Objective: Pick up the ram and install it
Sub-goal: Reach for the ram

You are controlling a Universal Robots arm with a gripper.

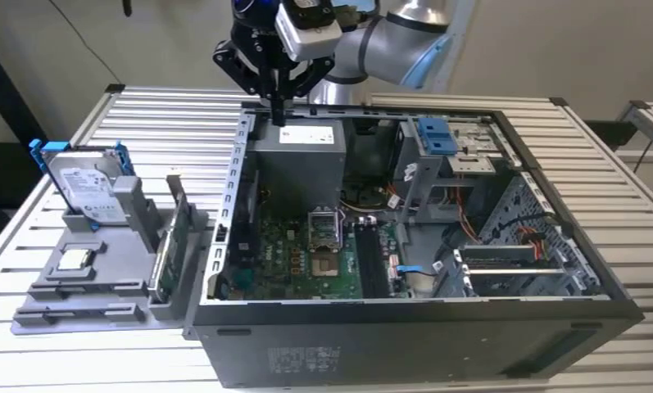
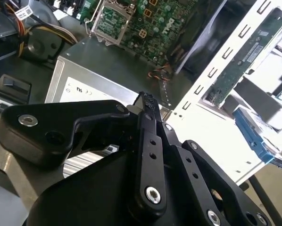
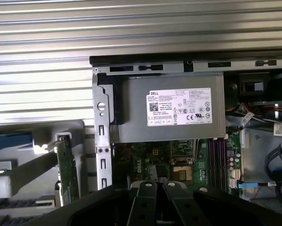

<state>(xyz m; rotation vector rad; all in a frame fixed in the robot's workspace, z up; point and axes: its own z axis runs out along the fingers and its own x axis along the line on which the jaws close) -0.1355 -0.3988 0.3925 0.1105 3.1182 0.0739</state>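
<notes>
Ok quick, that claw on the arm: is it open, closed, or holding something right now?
Gripper: shut, with nothing visibly held, poised above the power supply inside the computer case.

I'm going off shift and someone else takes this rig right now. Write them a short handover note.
Gripper: shut, empty, over the power supply inside the open case.
Ram: not in the gripper. A slim card standing on edge in the grey holder, at the exterior view's left, may be it; I cannot tell for sure.
Done: no pick-up shows. Left: apparently pick-up and install.
</notes>
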